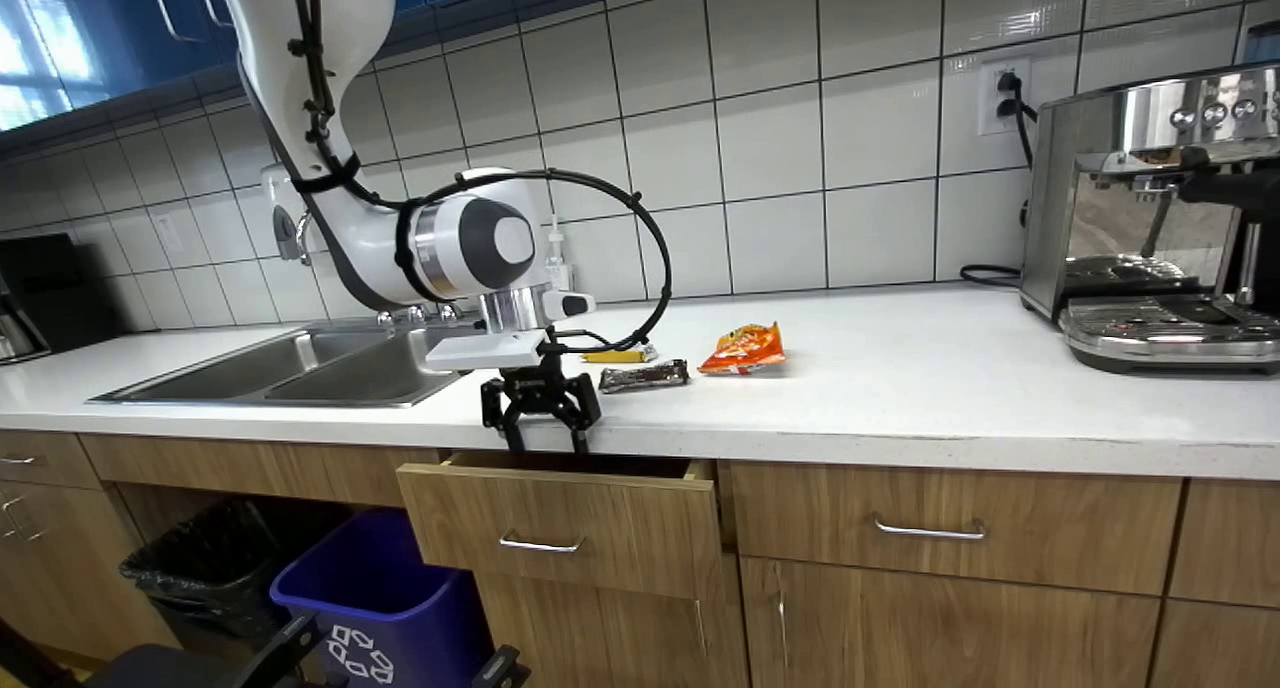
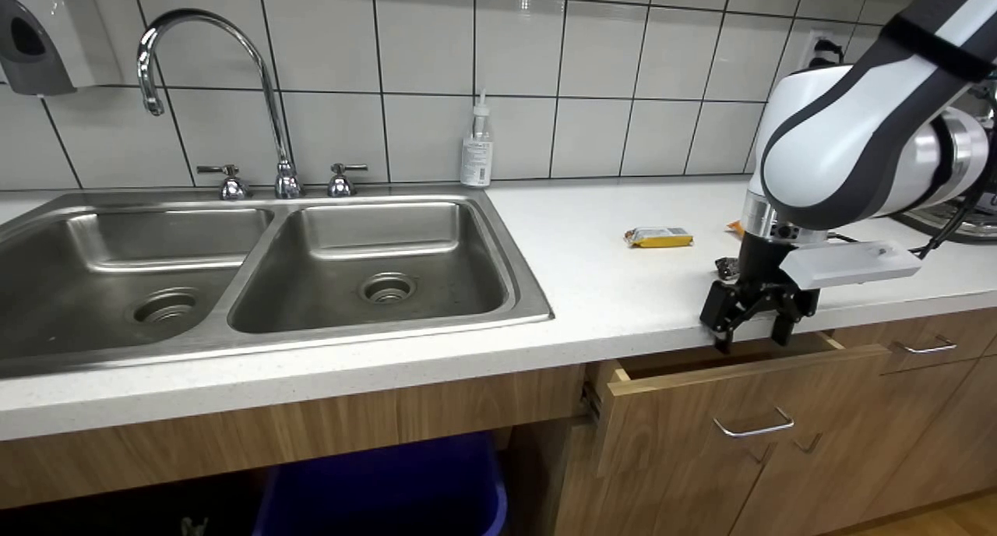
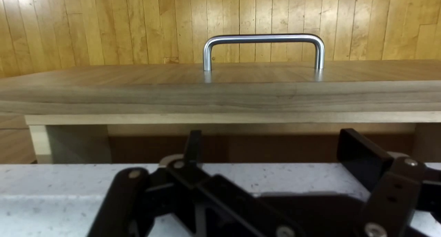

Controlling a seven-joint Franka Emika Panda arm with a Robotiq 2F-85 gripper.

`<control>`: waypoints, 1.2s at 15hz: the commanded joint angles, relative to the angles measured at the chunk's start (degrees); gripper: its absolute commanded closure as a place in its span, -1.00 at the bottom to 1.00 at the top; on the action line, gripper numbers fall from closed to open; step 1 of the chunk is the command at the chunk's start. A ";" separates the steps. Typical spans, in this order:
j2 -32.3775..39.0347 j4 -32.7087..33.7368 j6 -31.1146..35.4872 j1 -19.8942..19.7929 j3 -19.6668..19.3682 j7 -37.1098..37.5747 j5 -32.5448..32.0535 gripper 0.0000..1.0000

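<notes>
My gripper [image 1: 548, 442] is open, with nothing between its fingers. It points down at the counter's front edge, above a partly open wooden drawer [image 1: 620, 528]. In the wrist view the spread fingers [image 3: 270, 140] show over the white counter edge [image 3: 275, 175] and the dark drawer inside. The drawer's metal handle [image 3: 263, 39] lies beyond them. Whether the fingertips touch the drawer or counter, I cannot tell. Behind the gripper on the counter lie a dark-wrapped bar [image 1: 645, 376], a yellow-wrapped bar [image 2: 658, 238] and an orange snack bag [image 1: 745, 349]. The arm partly hides the dark bar and bag in an exterior view.
A double steel sink [image 2: 389, 318] with a tall faucet [image 2: 276, 115] is set in the counter. A clear bottle [image 2: 477, 154] stands behind. A coffee machine [image 1: 1160, 228] stands on the counter. A blue recycling bin [image 1: 390, 608] and a black-lined bin [image 1: 220, 558] stand below.
</notes>
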 commanded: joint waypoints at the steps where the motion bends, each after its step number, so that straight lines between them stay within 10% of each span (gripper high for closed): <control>1: 1.90 1.00 2.18 1.08 -0.88 0.57 -0.56 -1.00; 18: -3.90 -7.18 10.61 -0.43 0.95 -1.10 2.97 -1.00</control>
